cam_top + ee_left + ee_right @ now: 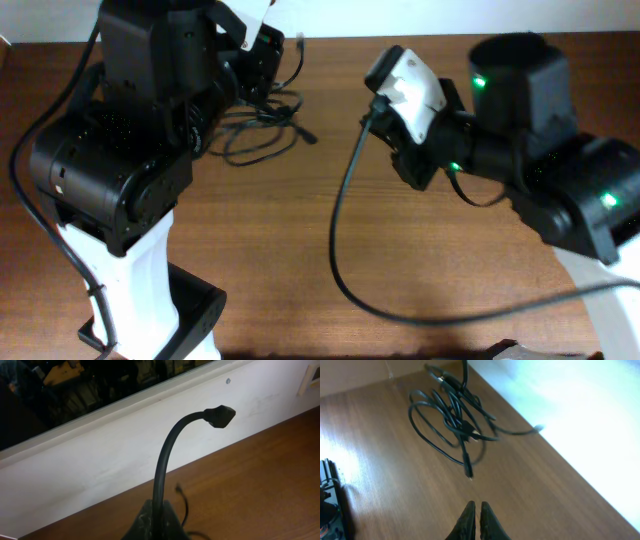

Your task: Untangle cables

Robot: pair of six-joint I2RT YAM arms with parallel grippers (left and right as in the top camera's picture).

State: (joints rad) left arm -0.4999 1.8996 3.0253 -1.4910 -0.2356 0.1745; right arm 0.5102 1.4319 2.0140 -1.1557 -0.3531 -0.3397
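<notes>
The tangle of thin black cables [262, 125] hung from the left gripper above the brown wood-grain table [250, 250], at its far edge and left of the middle, close to the white wall [125, 460]. From overhead the left side of the bundle was hidden under the bulky black left arm [130, 130]. The right wrist view showed it better: several loose overlapping loops [455, 415] with small plugs, one blurred strand trailing right towards the wall. How many separate cords made up the knot could not be told.

One thin black cord [162, 460] rose out of the left gripper [156, 512], which was clenched on it. The cord curved up and right, ending in a small angular black plug [220, 415] held in the air in front of the wall. Only the dark fingertips showed at the bottom edge of that view.

The right gripper [476, 510] hung above bare wood, right of the bundle and apart from it, its two dark tapered fingers pressed together on nothing. Overhead, the right arm [540, 150] reached in from the right, motion-blurred, with a thicker smooth black robot cable [340, 230] sweeping down from its white wrist housing [405, 90].
</notes>
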